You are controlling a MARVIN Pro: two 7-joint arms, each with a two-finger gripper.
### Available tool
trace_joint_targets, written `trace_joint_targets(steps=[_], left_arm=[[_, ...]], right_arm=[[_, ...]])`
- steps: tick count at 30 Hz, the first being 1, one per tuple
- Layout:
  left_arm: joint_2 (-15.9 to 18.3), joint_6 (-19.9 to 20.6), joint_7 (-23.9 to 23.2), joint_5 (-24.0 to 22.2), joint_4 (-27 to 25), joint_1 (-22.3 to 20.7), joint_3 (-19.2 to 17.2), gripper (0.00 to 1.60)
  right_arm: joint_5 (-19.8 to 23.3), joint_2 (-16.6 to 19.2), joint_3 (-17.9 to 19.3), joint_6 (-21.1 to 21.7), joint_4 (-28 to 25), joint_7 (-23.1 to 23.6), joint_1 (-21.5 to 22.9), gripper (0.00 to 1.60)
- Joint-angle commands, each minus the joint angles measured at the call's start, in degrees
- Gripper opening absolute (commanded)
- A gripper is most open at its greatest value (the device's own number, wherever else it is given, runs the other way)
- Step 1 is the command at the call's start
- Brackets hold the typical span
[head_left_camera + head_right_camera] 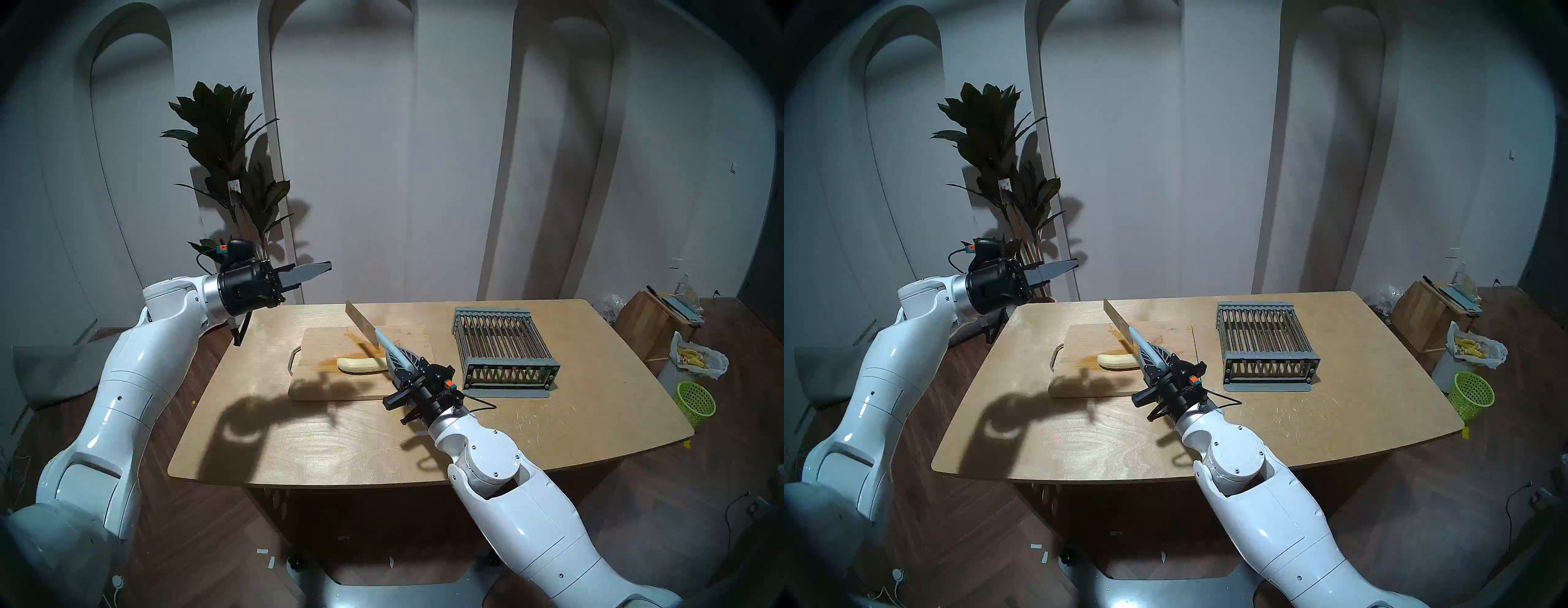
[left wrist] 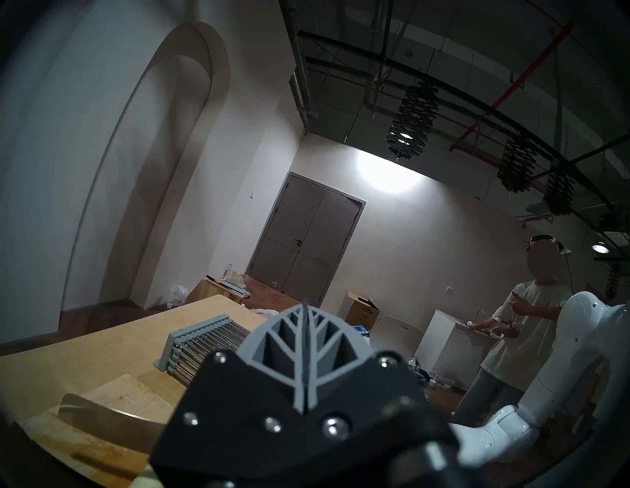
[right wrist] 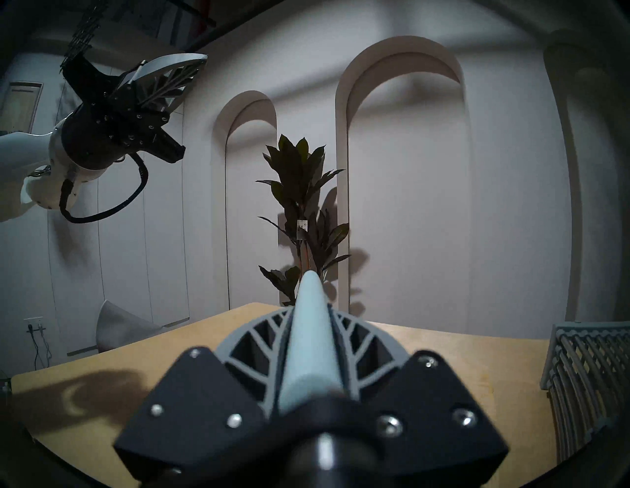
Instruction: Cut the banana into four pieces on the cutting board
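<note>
From the head camera, the banana (image 1: 362, 365) lies whole on the cutting board (image 1: 331, 382), while the right gripper (image 1: 396, 354) clamps the knife (image 1: 360, 325) by its handle, blade raised over the board. The left gripper (image 1: 316, 271) hangs above the table's (image 1: 339, 446) far-left corner, fingers together and empty. In the left wrist view, the blade shows below, probably clear of the fruit. In the right wrist view, only the pale handle (image 3: 312, 340) sits squeezed between the fingers.

Your right end effector (image 3: 312, 344) is clamped on a pale blue knife handle (image 3: 308, 340) pointing over the tabletop (image 3: 191, 344). The grey rack (image 3: 589, 381) sits to its right; the left end effector (image 3: 180, 73) hangs closed, high left.
</note>
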Motion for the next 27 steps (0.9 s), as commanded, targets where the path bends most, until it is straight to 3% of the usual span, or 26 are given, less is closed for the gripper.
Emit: trace_joint_targets(steps=[1,13,27], left_arm=[[-5.02,-0.86,2.11,-0.14,1.43,-3.30,1.45,0.00],[-9.09,-3.88,2.71,4.05,7.91,-6.91,8.60,0.00],[-7.68,-9.25,-3.59,8.08,17.64,-9.91,12.53,0.00]], right_arm=[[0.00,-0.55,-0.44,-0.54,-1.62,0.26,0.46,0.00],[-0.13,-1.02,-1.23,-1.10,-0.02,0.06,1.02,0.00],[0.30,-1.07,-1.34,-2.07,2.90,-0.47,1.82,0.00]])
